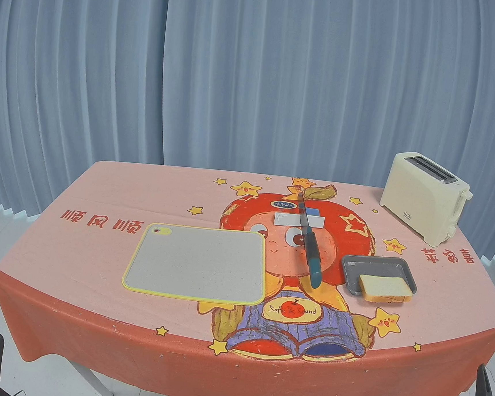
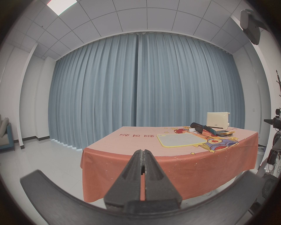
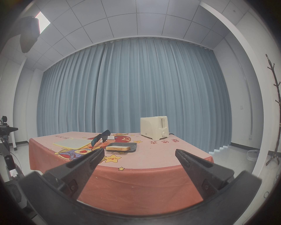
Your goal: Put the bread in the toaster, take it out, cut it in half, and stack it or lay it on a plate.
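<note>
- Picking up the slice of bread [image 1: 385,288] is the step in hand. Judging by the layout, no part of the task is done yet.
- Right gripper [image 3: 140,152]: the jaws stand wide apart and hold nothing. The bread lies ahead of them and below their level on the table [image 1: 115,194], well apart from them.
- Left gripper [image 2: 142,155]: the jaws are pressed together on nothing. The cutting board [image 1: 198,262] lies ahead of them, well apart.
- Bread: a square slice with pale crumb and tan crust. It lies flat in a shallow dark grey tray [image 1: 380,265] and appears to rest over the rim that faces the jaws.
- Procedure: use the right jaws, which are the nearer pair.
  - Take the slice across its thickness at the edge over the rim.
  - Close lightly, as the soft crumb will likely compress and tear.
  - Turn the slice upright and line it up with a slot before lowering it.
- Toaster [image 1: 424,196]: a cream, smooth-walled box with rounded corners. It has two long narrow slots on top and a lever and dial at one end. It stands beyond the bread as seen from the right jaws.
- Knife [image 1: 309,245]: it has a blue-green handle and a dark blade. It is propped on a small white rest [image 1: 292,219] between board and tray.
- Cutting board: a flat grey rounded rectangle with a yellow rim.
</note>
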Controlling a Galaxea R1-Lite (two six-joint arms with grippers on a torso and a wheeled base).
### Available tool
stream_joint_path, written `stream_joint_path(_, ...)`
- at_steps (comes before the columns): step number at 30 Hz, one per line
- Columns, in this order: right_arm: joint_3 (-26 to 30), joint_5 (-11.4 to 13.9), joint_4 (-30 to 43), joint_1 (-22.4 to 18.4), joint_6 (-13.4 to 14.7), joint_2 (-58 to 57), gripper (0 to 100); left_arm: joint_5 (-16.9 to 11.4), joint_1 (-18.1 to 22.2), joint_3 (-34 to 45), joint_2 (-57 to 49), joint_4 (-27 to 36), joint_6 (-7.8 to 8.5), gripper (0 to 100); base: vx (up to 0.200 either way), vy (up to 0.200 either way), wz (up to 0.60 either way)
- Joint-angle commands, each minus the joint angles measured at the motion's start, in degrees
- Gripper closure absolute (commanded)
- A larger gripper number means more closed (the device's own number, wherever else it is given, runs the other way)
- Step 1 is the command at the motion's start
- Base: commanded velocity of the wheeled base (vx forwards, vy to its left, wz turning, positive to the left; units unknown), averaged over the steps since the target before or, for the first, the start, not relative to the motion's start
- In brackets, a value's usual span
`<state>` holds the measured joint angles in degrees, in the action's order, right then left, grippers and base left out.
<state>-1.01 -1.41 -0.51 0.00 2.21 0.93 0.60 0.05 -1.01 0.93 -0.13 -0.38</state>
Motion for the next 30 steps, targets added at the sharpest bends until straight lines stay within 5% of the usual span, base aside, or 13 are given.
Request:
stream_joint_path(1,1.01,0.01,-0.02,0.00,-0.01,-0.93,0,0.02,0.04,1.01,-0.93,-0.04,0.03,100,0.000,0.000,0.00)
stream_joint_path(30,1.01,0.01,-0.02,0.09,-0.01,-0.93,0,0.02,0.04,1.01,-0.93,-0.04,-0.06,100,0.000,0.000,0.00)
